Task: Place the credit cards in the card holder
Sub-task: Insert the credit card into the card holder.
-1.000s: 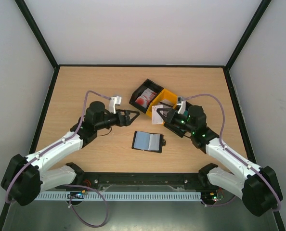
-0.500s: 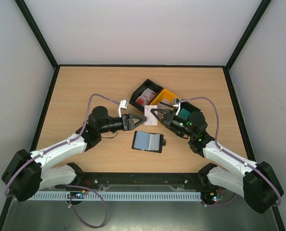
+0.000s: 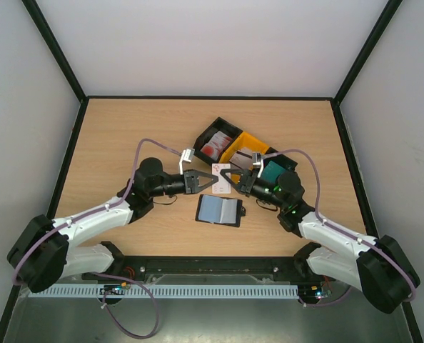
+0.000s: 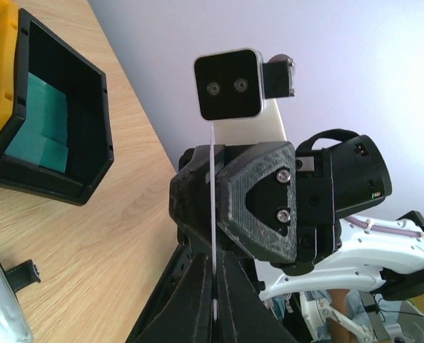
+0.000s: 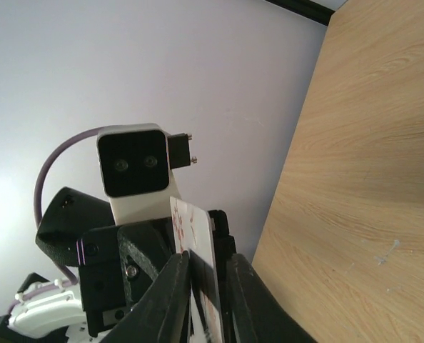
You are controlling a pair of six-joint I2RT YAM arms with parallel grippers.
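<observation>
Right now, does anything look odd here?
Only one thing: a white, red-blotched credit card hangs in mid-air between the left gripper and right gripper, not in the open card holder.

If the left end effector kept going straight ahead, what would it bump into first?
Most likely the right end effector. It faces the left end effector nose to nose, with only the credit card between them. The left one is pinching that card.
</observation>
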